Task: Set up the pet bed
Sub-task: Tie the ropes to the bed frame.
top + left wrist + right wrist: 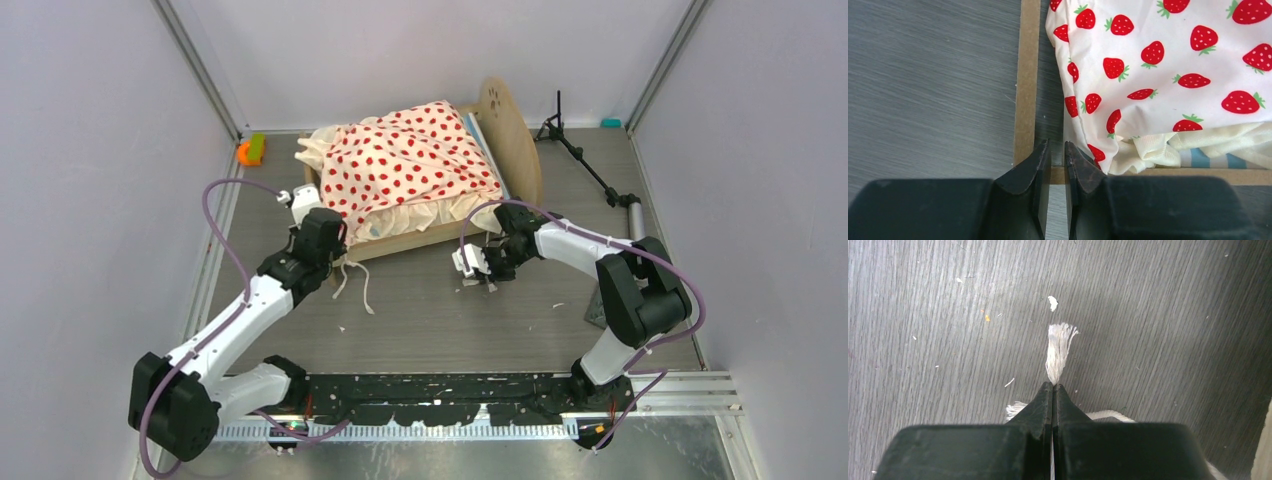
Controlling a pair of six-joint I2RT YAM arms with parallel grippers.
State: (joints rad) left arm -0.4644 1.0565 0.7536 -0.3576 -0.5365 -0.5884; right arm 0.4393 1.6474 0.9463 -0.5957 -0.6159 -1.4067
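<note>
White cord (1059, 352) pinched in right fingers (1040, 405); left fingers (1033, 170) narrowly apart at pet bed (1027, 75) corner.

- pet bed (405, 243) on the table (450, 320), centre-far; end board (510, 130) upright at its right end.
- bedding (410, 160) heaped on the bed, spilling over the left and near rails.
- tripod stand (580, 160) lying right of the bed, apart from it.
- left gripper (1057, 150) over the frame's near-left corner; loose ties (355, 285) on the table just beside it.
- right gripper (1053, 386) before the bed's near-right corner, cord end (1059, 350) pinched between its tips.
</note>
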